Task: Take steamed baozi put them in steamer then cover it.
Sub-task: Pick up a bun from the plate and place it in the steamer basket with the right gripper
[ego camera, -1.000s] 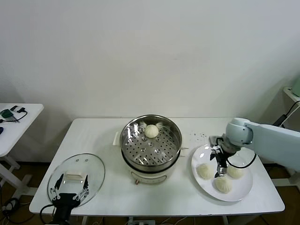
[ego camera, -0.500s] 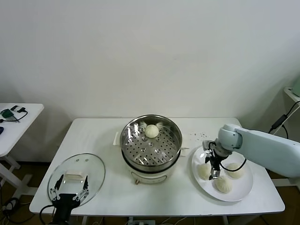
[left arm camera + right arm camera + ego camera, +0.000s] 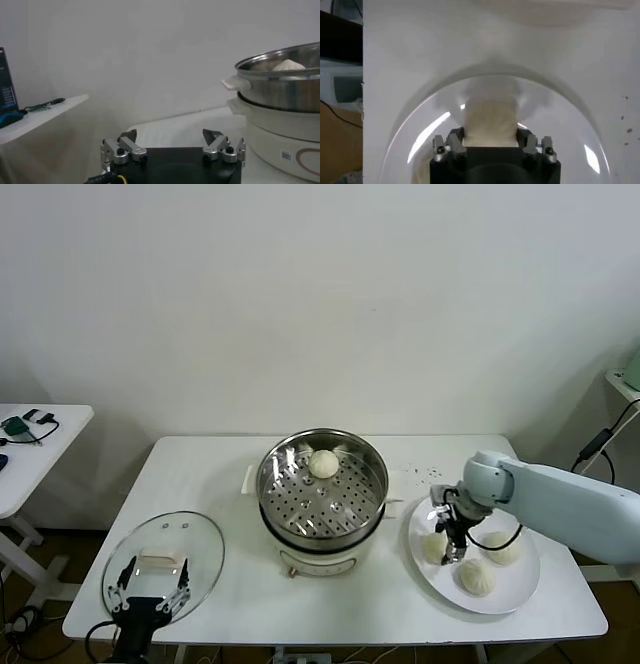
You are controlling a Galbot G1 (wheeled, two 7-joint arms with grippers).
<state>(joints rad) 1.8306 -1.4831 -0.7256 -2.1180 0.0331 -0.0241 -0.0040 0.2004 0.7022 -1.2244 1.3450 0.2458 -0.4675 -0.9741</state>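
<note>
The steel steamer (image 3: pixel 372 462) on its white base stands mid-table with one baozi (image 3: pixel 322 463) at the back of its floor; both also show in the left wrist view: the steamer (image 3: pixel 280 87) and the baozi (image 3: pixel 289 65). Three baozi lie on a white plate (image 3: pixel 517 592): a left one (image 3: pixel 432 548), a front one (image 3: pixel 476 577) and a right one (image 3: pixel 505 550). My right gripper (image 3: pixel 452 542) is down on the plate, its fingers closing around the left baozi (image 3: pixel 489 117). The glass cover (image 3: pixel 195 534) lies front left. My left gripper (image 3: pixel 150 596) hovers open at its front edge.
The white table's front edge (image 3: pixel 330 634) runs just below the cover and the plate. A small side table (image 3: pixel 40 446) with a few items stands at the far left. A wall runs behind.
My right gripper has moved left across the plate from between the buns to the left baozi and lowered around it. The left arm has not moved.
</note>
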